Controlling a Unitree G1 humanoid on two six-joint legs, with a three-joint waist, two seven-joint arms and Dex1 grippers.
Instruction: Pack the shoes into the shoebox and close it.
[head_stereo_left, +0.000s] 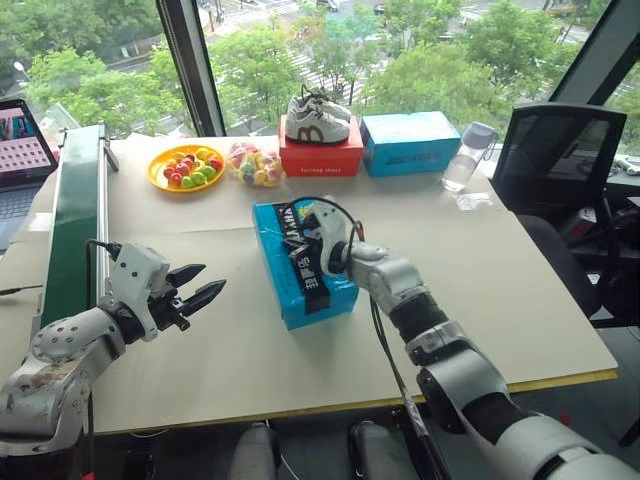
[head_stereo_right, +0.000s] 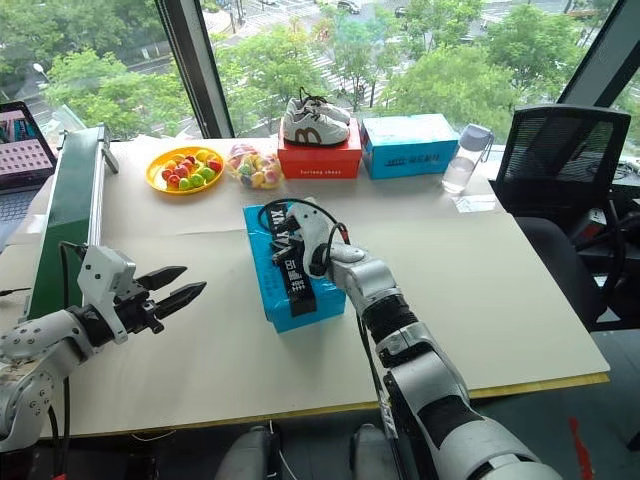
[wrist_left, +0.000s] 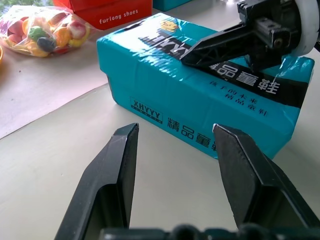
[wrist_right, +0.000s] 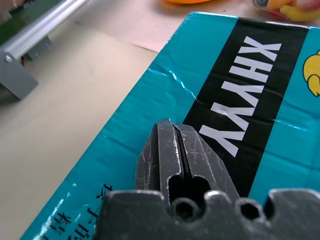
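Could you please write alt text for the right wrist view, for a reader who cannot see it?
The right gripper, its two black fingers shut together, rests its tips on the closed lid of the blue shoebox, beside the black band with white lettering. Beige table lies beyond the box's edge.

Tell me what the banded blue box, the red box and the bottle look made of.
Banded blue box: likely cardboard under a glossy film; creases and sheen show on its lid. Red box: looks like matte printed cardboard with sharp folded edges. Bottle: seemingly clear plastic, since the table shows through it; the grey cap is opaque, probably plastic too.
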